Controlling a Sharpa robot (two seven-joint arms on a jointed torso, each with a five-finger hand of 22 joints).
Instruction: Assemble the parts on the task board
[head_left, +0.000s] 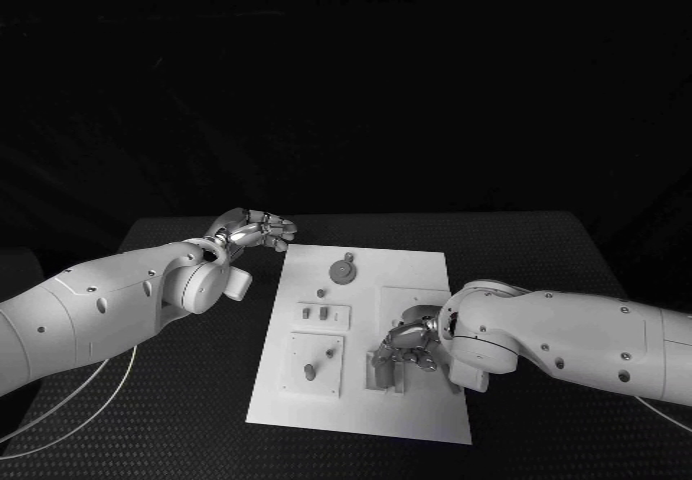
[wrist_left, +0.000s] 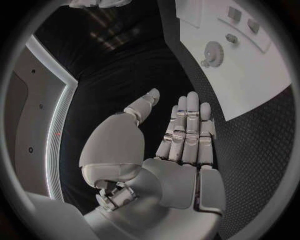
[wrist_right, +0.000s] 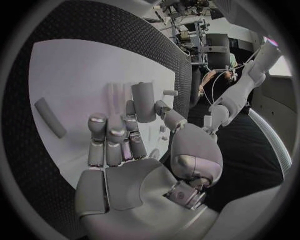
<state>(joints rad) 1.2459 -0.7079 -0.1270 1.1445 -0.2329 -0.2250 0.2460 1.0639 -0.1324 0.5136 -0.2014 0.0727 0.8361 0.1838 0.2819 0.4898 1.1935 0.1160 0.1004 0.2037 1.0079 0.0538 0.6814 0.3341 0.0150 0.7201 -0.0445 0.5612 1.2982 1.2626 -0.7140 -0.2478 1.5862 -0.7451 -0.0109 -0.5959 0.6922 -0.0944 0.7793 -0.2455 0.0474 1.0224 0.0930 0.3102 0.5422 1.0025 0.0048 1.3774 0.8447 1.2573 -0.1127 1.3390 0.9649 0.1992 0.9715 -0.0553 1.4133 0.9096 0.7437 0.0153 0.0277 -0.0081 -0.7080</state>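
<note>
The white task board (head_left: 368, 340) lay mid-table, with a gear-shaped part (head_left: 342, 269) near its far end. The left hand (head_left: 254, 232) was held empty beside the board's far corner, fingers partly curled. A cylindrical part (wrist_right: 144, 101) was gripped level by the right hand (head_left: 405, 345) over the board.

I see a black table (head_left: 173, 420) with a dotted textured top, a thin pale cable (head_left: 87, 405) looping across its near left part

Robot lab, black table (head_left: 173, 400), equipment racks (wrist_right: 200, 35)
</note>
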